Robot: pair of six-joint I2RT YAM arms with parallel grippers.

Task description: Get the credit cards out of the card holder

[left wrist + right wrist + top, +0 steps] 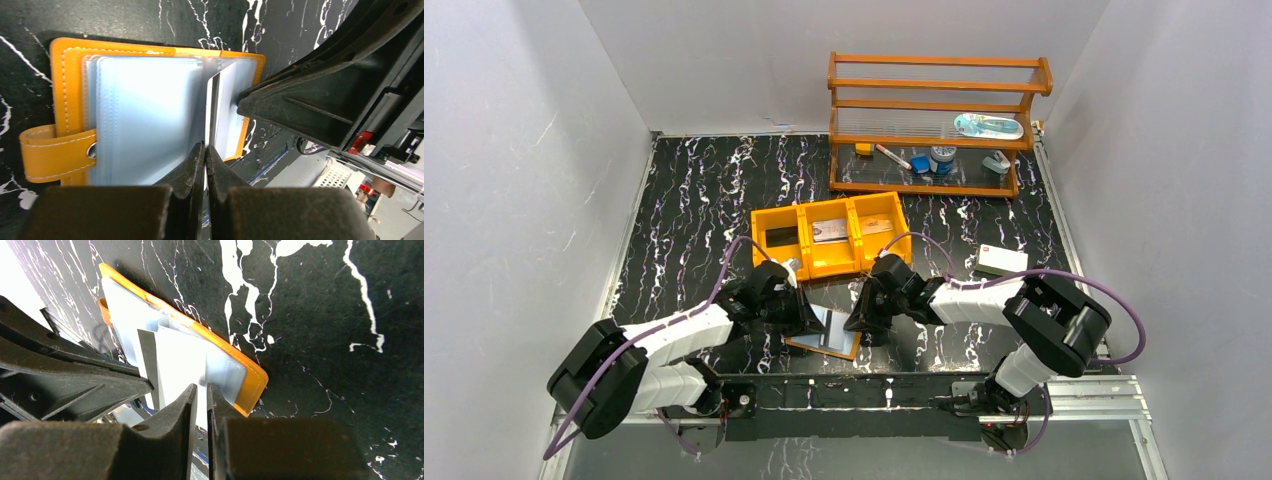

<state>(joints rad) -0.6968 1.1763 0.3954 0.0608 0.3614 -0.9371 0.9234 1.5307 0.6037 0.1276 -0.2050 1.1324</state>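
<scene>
Orange-tan card holder lies open at the table's lower centre. Its striped credit card runs lengthwise into the left gripper, clamped on its edge. The right gripper pinches what seems a pocket leaf.

A black desk with white streaks holds an orange tray with three parts. Behind it stands a wooden shelf with a yellow block, a pen and a round tin. A white box lies near the right edge.
</scene>
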